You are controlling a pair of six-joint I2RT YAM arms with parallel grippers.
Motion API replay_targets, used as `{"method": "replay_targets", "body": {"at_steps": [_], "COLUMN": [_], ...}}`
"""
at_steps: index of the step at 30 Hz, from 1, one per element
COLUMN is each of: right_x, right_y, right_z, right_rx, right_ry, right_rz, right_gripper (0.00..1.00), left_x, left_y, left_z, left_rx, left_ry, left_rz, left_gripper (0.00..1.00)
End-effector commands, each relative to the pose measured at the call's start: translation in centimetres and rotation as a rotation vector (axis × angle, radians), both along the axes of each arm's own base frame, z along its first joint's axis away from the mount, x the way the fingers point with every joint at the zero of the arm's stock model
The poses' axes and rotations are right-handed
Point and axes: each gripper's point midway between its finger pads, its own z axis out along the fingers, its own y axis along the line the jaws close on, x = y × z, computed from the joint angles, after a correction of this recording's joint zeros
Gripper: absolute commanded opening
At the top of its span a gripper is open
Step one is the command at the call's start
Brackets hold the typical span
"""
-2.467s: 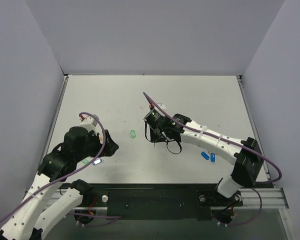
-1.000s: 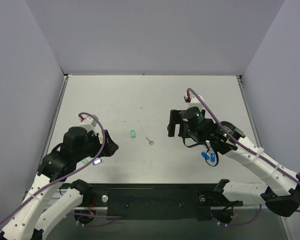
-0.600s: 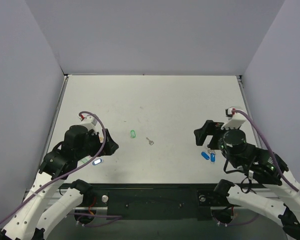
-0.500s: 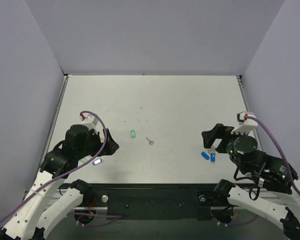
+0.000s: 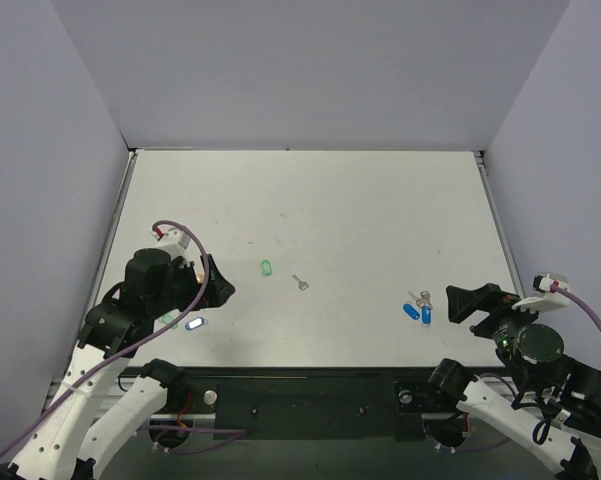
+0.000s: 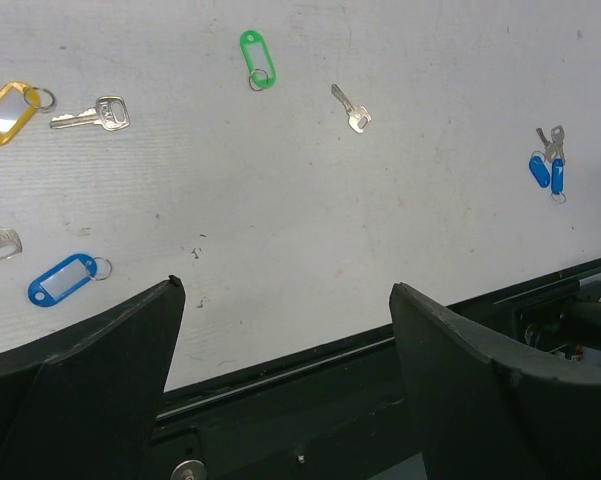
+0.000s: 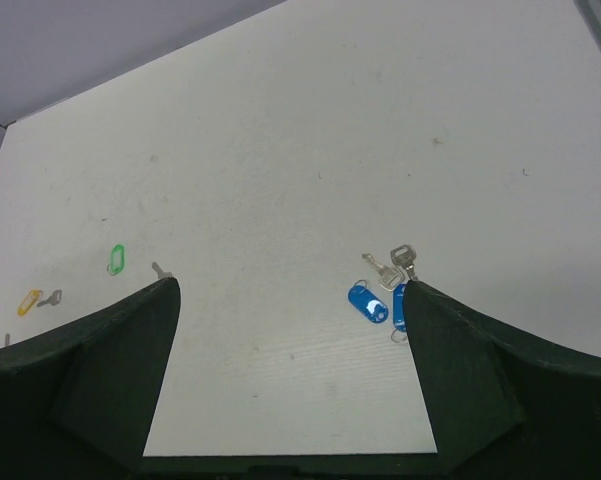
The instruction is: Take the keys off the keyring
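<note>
Key [image 6: 349,107] lies apart from green keyring [image 6: 256,60].

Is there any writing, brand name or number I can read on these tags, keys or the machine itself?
None: no text can be read in any view.
The green key tag, yellow tag and blue tags are too small to show any lettering.
The loose silver key shows no legible stamp.
</note>
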Motion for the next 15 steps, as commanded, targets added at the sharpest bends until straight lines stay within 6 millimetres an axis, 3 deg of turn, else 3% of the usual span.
{"method": "replay_targets", "body": {"at_steps": [1,6,8,15], "right_x": [-0.2,-0.3,-0.3,-0.8], "right_y": [-1.8,-1.6,-1.7,2.6], "right_z": [-2.1,-2.8,-3.0,-4.7], "right_rx": [-0.042,-0.055,-0.062,-0.138], "right_ry": [0.018,0.031,0.038,0.140], "right_rz": [-0.074,-0.058,-0.065,0.167], "right_gripper": [0.89,0.89,0.96,1.00], "left_x": [1.0,2.0,2.3,2.1], "left_y": [-0.2,0.2,0.4,0.7], "left_z": [1.0,1.4,1.2,0.9], "left_rx": [-0.016,0.001,0.002,-0.002], "left_ry": [-0.054,-0.090,-0.084,-0.073], "left_rz": [-0.005,0.024,0.032,0.052], "left_gripper": [0.95,0.95,0.95,0.95]}}
